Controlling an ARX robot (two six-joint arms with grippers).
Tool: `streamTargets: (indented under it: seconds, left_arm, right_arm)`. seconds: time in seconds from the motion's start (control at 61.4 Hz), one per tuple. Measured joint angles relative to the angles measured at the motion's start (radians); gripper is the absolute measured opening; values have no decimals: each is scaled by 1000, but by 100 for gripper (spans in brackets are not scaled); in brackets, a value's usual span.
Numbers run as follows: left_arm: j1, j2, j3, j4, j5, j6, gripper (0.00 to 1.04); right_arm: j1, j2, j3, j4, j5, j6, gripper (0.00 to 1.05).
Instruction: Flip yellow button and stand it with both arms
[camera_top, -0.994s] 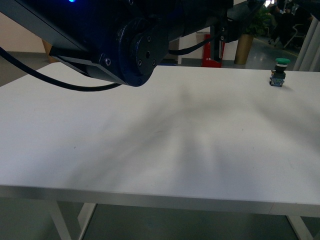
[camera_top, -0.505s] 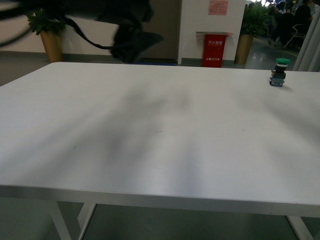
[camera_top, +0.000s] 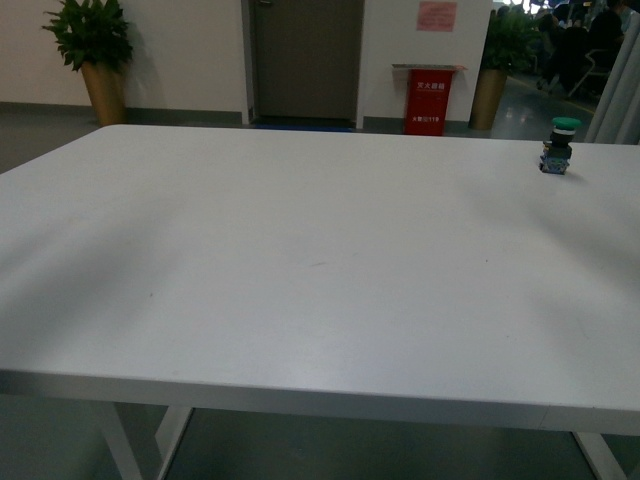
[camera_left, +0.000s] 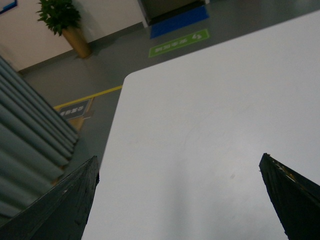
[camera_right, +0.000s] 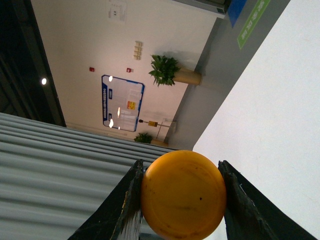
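Yellow-orange and glossy, the yellow button (camera_right: 183, 195) shows only its domed cap, pinched at the rim between the right gripper's (camera_right: 180, 165) jaws and raised clear of the table (camera_right: 280, 100). It is probably light, rigid plastic. The smooth cap may slip, so its block, hidden here, seems the surer hold. The left gripper (camera_left: 178, 159) hangs spread wide near a table corner. A green-capped button (camera_top: 558, 145) stands by the far right corner.

Office hall: potted plant (camera_top: 92, 55), notice board (camera_right: 122, 103)
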Motion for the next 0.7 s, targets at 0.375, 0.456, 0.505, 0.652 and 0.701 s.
streamTargets:
  seconds: [0.375, 0.456, 0.505, 0.652, 0.701]
  left_arm:
    - [89, -338, -415, 228, 203, -357, 42]
    - [90, -367, -475, 236, 201, -373, 26]
    - [90, -392, -499, 240, 202, -376, 17]
    - [90, -454, -552, 243, 202, -387, 4]
    - [90, -473, -571, 242, 202, -389, 4]
  right_arm:
    - [19, -21, -11, 0, 1, -13, 38]
    - [19, -22, -11, -8, -4, -21, 38]
    - [18, -23, -11, -13, -5, -26, 38]
    - [12, -32, -11, -26, -6, -36, 38]
    - [11, -36, -11, -30, -7, -41, 38]
